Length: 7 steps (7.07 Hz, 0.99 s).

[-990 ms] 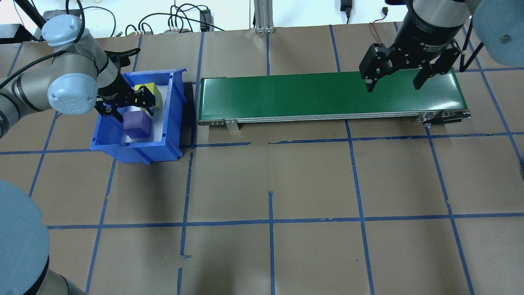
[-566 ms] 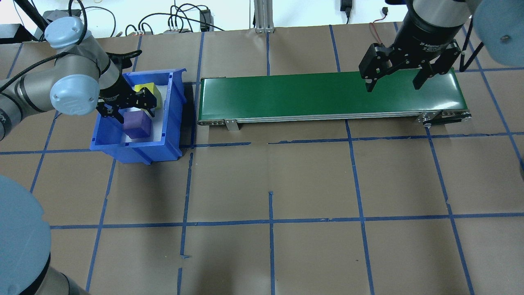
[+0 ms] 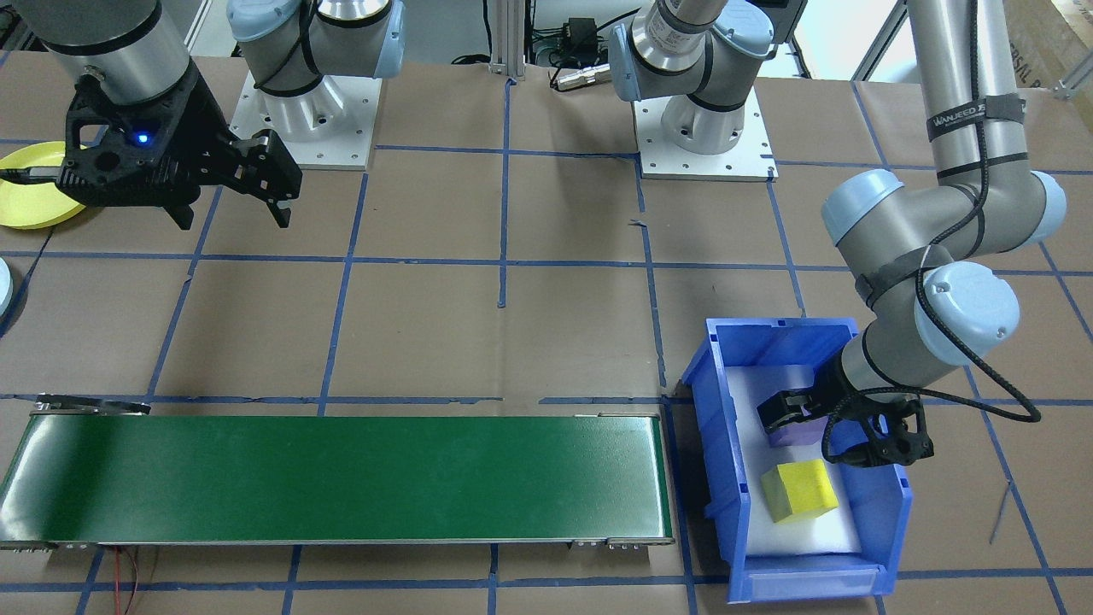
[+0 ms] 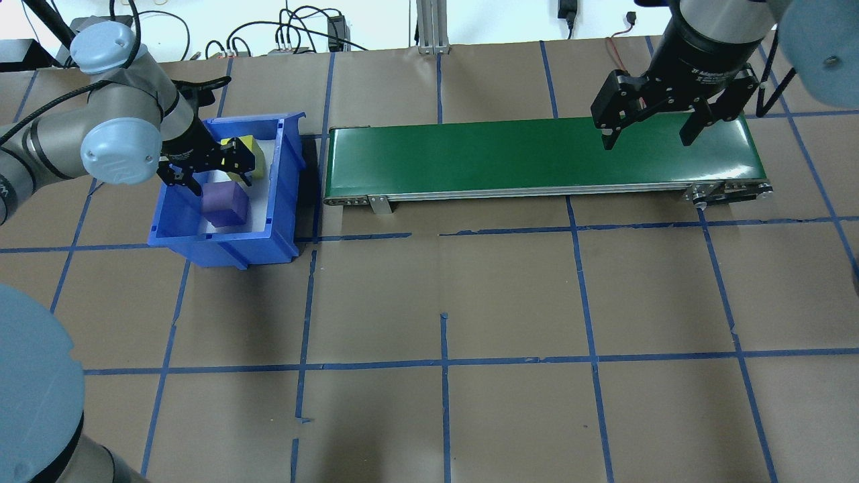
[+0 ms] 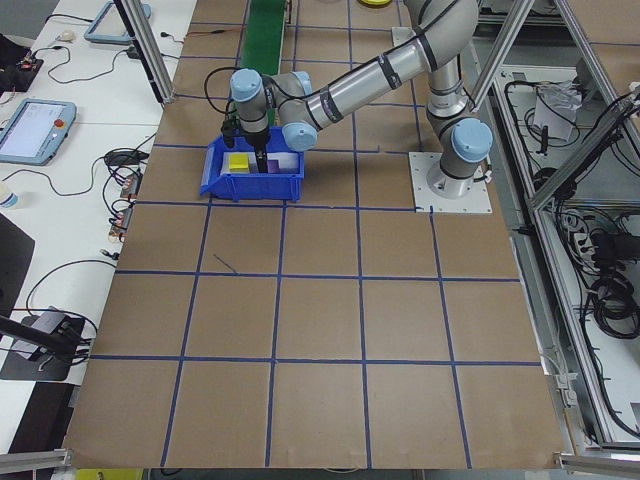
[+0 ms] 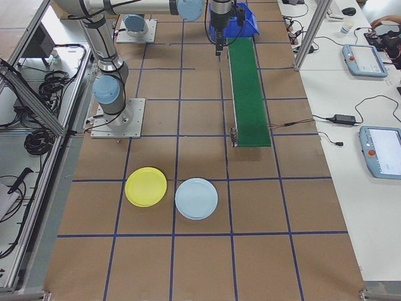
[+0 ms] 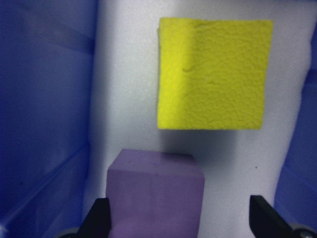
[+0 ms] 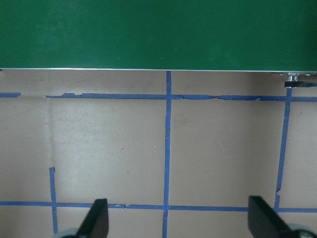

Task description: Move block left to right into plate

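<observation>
The purple block [image 7: 156,193] is sitting on the white foam liner inside the blue bin [image 4: 178,228], near the bin's end closest to the robot, with the yellow block [image 7: 213,74] lying just beyond it and a little apart. Both look like cubes of pitted foam, so they are probably light, soft and slightly springy, with a grippy surface rather than a slick one; a firm squeeze would likely dent them, not break them. The best hold seems to be across two opposite flat faces, about midway up, with the fingers kept clear of the bin wall.

The left gripper [image 7: 178,223] is hanging low inside the bin with its jaws spread wide. In the wrist view the purple block is lying against the left-hand finger [image 7: 99,218], leaving a clear gap to the other, and nothing is gripped yet.

The right gripper [image 4: 649,124] is hovering over bare table beside the green conveyor belt [image 4: 470,157], fingers wide apart and empty.

The yellow plate [image 6: 146,187] is lying well apart from the bin, on the table past the conveyor's end, just beside a pale blue plate [image 6: 197,198].
</observation>
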Motion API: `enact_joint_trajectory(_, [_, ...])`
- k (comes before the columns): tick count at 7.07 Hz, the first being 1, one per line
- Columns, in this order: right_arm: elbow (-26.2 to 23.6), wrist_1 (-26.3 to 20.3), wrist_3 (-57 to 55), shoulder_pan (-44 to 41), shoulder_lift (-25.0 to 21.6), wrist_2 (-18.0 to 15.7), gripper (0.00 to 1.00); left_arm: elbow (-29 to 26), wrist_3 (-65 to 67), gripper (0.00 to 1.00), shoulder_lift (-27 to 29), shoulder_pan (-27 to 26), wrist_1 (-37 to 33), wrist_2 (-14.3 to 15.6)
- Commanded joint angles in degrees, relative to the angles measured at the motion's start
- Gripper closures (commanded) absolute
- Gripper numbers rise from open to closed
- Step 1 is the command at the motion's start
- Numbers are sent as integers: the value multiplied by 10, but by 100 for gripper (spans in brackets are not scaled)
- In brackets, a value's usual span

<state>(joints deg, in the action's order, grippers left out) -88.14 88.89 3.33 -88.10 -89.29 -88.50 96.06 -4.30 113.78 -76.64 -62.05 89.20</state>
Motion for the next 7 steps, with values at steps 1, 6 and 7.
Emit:
enact_joint_trajectory(1, [0, 0, 1, 3, 0, -2, 0, 4, 0, 2, -1, 0, 0, 6])
enact_joint_trajectory(6, [-2, -1, 1, 3, 1, -2, 0, 8, 0, 43, 3, 0, 1, 7])
enact_joint_trajectory(7, [-2, -1, 1, 3, 0, -2, 0, 4, 1, 59, 3, 0, 1, 6])
